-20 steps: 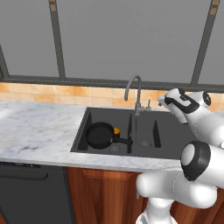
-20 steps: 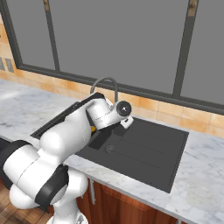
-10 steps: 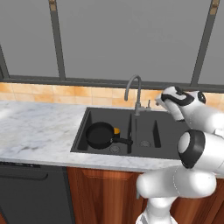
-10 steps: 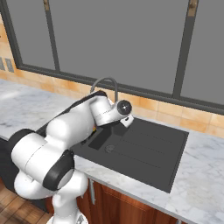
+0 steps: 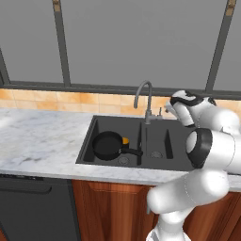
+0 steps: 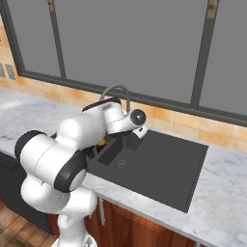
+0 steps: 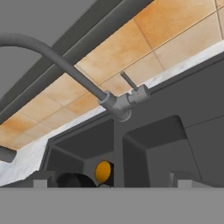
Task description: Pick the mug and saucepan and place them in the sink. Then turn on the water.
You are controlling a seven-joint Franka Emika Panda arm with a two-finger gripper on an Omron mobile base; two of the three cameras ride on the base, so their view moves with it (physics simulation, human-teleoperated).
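The gripper [image 5: 170,107] is held wide open and empty near the tap [image 7: 120,105]; its thin, stiff lever [image 7: 128,81] should probably be pushed sideways.

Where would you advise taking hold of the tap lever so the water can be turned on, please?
Probably the thin lever that juts up from the tap's base, best gripped near its free tip. Come from the sink side with the open gripper, jaws straddling the lever; the gooseneck pipe arches off the other way.
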